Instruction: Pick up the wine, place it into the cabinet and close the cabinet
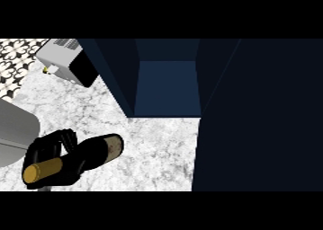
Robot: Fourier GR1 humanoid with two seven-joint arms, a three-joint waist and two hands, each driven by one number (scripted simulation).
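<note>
The wine bottle (97, 152) is dark, with a beige label near its base and a gold cap (40, 172) at the lower left. It lies tilted over the marble counter (157, 152), neck towards me. My left hand (52, 147) is curled round its neck and shoulder; the forearm (10, 132) enters from the bottom edge. The dark blue cabinet (167, 85) stands open up and to the right of the bottle, its inside showing no contents. Its open door (263, 117) fills the right side. The right hand does not show.
A grey-white appliance with a black face (65, 59) stands at the back left beside the cabinet's left wall. Patterned black-and-white tiles (10, 60) cover the far left corner. Bare marble lies between the bottle and the cabinet's opening.
</note>
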